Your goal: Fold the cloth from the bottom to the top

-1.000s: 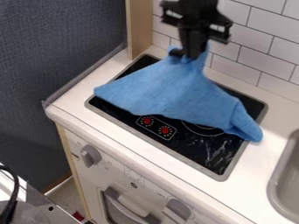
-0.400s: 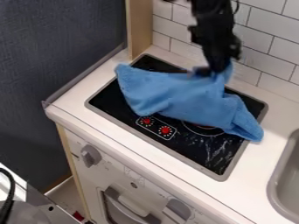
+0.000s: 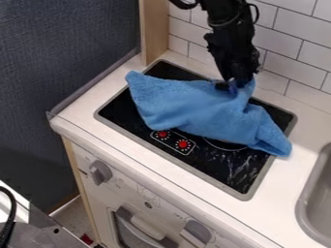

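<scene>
My gripper [image 3: 234, 85] hangs down from the top edge over the back of the stove, shut on the blue cloth [image 3: 194, 110] at its upper edge. The cloth lies bunched across the middle of the black stovetop. Its left corner points to the back left, and its right end hangs over the stove's right rim. Some cloth rises around the fingertips, which are partly hidden in it.
The stovetop [image 3: 239, 169] has two red marks [image 3: 183, 144] near its front. A grey sink [image 3: 317, 203] is at the right edge. A white tiled wall [image 3: 294, 58] stands behind, with a wooden post [image 3: 154, 29] at the back left.
The gripper has moved lower and a little to the right with the cloth. The cloth's left part has shifted right and back, and its raised peak has sunk toward the stove.
</scene>
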